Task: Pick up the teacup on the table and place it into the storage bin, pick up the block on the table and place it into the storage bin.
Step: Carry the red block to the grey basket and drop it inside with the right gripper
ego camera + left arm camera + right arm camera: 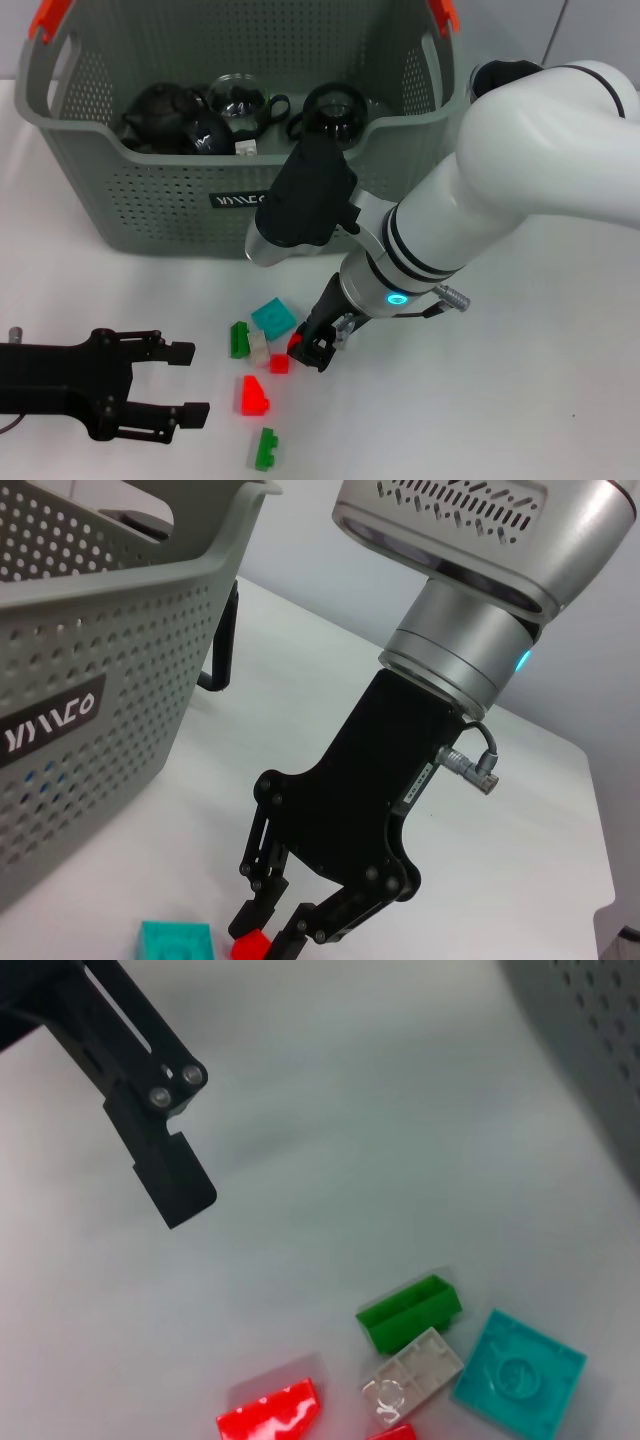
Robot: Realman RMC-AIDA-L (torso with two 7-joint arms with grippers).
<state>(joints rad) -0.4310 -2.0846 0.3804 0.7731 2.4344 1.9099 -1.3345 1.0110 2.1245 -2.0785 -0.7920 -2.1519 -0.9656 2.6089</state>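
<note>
The grey-green storage bin [150, 200] stands at the back of the table, and a black teacup [335, 110] lies inside it among other dark tea ware. No teacup shows on the table. My right gripper [312, 352] is down at the table in front of the bin, shut on a small red block [295, 344]. The left wrist view shows that red block [251, 946] between the right gripper's [270, 938] fingers. My left gripper [192, 381] hovers open at the near left, holding nothing.
Loose blocks lie beside the right gripper: a teal one [272, 318], a green one [239, 340], a clear one [259, 346], a small red one [279, 363], a larger red one [252, 395] and another green one [265, 448]. Bare white table extends to the right.
</note>
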